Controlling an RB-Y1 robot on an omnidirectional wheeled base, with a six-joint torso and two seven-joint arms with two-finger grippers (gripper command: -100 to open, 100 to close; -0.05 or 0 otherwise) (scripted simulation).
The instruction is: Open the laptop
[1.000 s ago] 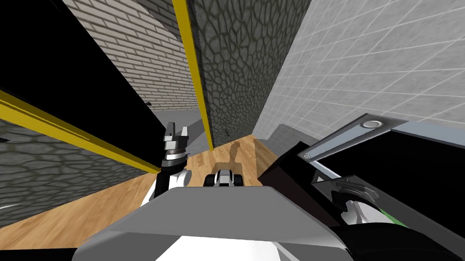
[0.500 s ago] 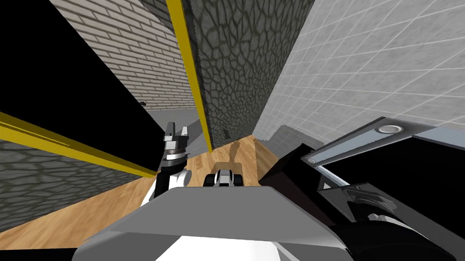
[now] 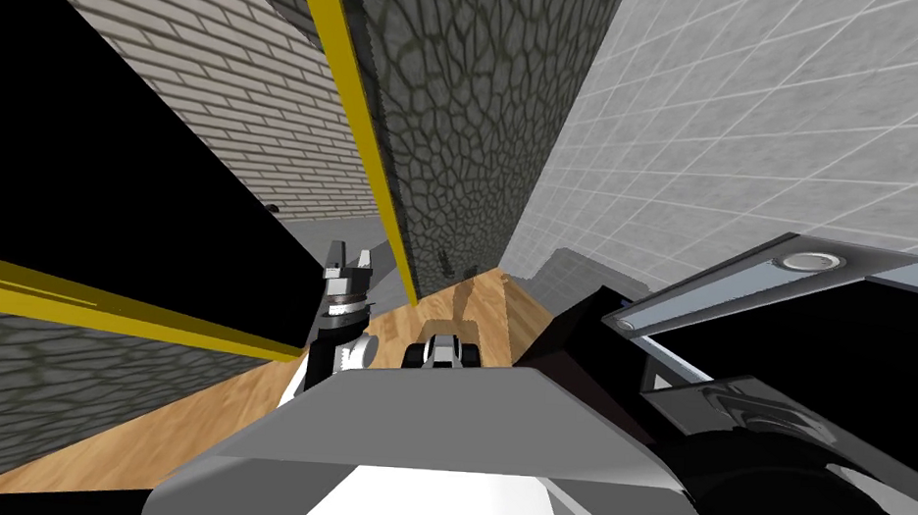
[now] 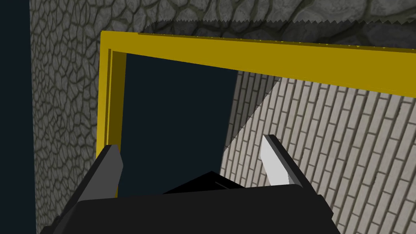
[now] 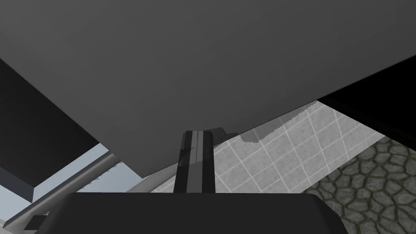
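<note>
Our left gripper (image 3: 349, 256): 11 o'clock, fingers apart. Our right gripper (image 5: 194, 159): fingers together, tips against flat dark grey panel (image 5: 183, 73).

- Door frame (image 3: 361, 127), toward 12 o'clock: plain mustard yellow.
- Stone wall (image 3: 474, 123), at 1 o'clock: dark grey cobble pattern.
- Brick wall (image 3: 249, 101), at 11 o'clock: pale beige courses.
- Tiled wall (image 3: 749, 118), at 2 o'clock: light grey, white grid lines.
- Floor (image 3: 173, 421), at 7 o'clock: light brown wood grain.
- Fingers of the left gripper (image 4: 191, 143): light grey, on a black body.
- Flat surface (image 5: 203, 61), right wrist view: plain dark grey.
</note>
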